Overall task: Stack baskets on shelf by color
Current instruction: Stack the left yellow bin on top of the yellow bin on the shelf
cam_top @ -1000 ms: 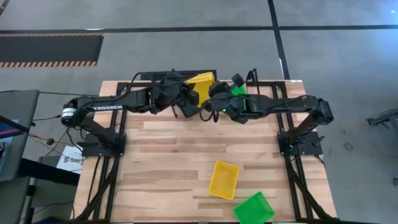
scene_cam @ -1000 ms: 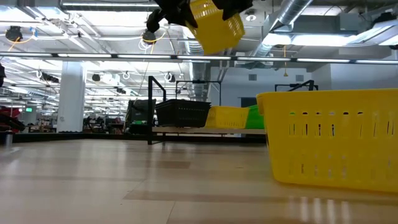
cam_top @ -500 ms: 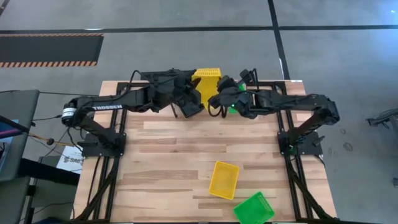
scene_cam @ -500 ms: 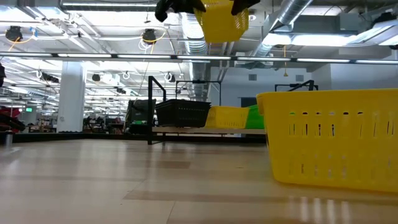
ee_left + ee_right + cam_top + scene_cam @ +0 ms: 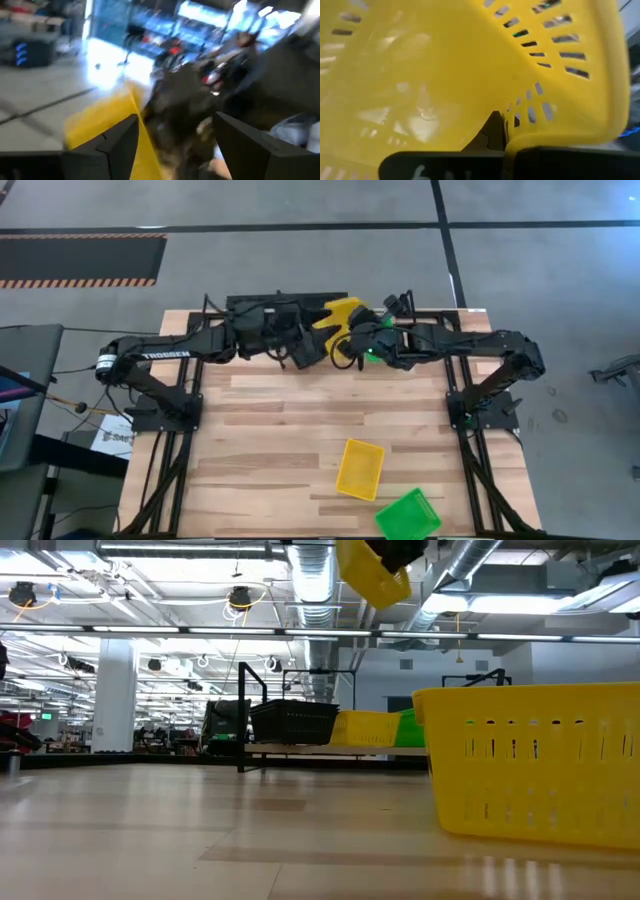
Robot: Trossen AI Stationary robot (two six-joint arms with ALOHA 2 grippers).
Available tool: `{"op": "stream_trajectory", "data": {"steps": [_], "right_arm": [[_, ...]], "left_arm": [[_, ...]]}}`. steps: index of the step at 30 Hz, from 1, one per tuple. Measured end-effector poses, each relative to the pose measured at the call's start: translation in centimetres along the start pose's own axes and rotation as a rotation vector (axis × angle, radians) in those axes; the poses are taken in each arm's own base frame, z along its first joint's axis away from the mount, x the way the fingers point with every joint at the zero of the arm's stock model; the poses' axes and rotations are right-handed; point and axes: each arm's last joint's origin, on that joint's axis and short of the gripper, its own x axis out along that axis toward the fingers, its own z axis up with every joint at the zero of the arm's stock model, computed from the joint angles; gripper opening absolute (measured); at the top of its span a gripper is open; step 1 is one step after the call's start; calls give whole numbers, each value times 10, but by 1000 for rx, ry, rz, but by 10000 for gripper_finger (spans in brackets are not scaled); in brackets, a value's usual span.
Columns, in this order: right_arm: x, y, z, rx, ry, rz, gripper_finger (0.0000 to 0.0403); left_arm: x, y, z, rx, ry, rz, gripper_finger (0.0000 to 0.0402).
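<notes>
Handed rightward, yellow basket leaves "TROSSEN"-lettered arm.

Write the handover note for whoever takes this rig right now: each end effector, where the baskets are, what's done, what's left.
Right end effector: shut on a yellow basket, held tilted above the shelf.
Left end effector: open, beside that basket, holding nothing.
Done: black, yellow and green baskets sit on the shelf.
Left: set down the held basket; a yellow basket and a green basket wait on the table's near side.
</notes>
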Motion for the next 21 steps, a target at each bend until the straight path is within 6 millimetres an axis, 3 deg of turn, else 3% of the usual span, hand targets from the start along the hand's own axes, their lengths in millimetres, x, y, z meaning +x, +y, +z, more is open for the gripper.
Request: {"op": "stream_trajectory", "data": {"steps": [4,7,13,16,21], "right_arm": [[-1,-1,-6,-33,46,22,1],[7,8,-13,-97,85,22,0],[6,-15,-7,-77,94,129,0],[11,-30,0,-38,62,150,0],[15,-72,12,85,23,259,0]], "left_arm": [[-12,-13,17,16,-93,-148,239],[-36,-26,36,25,-134,-298,239],[-63,-40,27,-12,97,-492,240],[-82,-46,23,-53,213,-475,240],[-97,-58,-6,11,380,-206,240]]}}
